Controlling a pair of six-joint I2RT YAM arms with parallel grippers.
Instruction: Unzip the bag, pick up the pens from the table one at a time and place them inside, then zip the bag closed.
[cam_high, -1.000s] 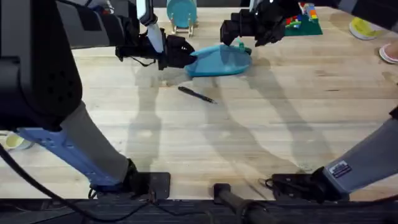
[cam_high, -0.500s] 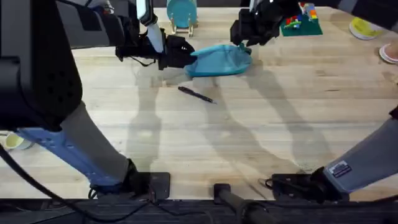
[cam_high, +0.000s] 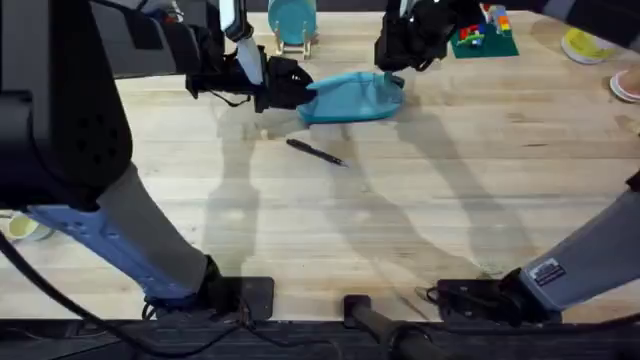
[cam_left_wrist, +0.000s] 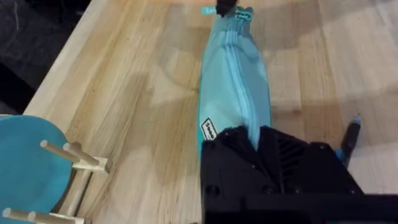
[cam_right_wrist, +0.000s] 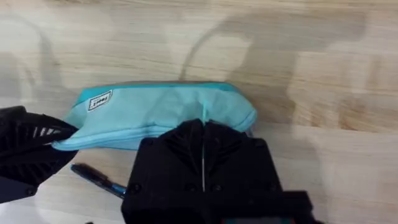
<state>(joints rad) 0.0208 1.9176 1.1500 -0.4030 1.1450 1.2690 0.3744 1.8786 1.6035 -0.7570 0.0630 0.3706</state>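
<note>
right gripper (cam_high: 398, 62) closed; bag (cam_high: 350, 97) zipped

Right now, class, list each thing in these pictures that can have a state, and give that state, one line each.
bag: lying on the table, held at one end, zipper looks closed.
pen: loose on the table, outside the bag.
left gripper: shut on the bag's end.
right gripper: fingers together above the bag.

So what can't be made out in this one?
- Left gripper: its grip on the bag end, hidden by its own body in the left wrist and overhead views.
- Bag interior: zipper looks closed.
- Right gripper: its black body hides any zipper-pull contact, right wrist view.
- Pen: details too small overhead.
</note>
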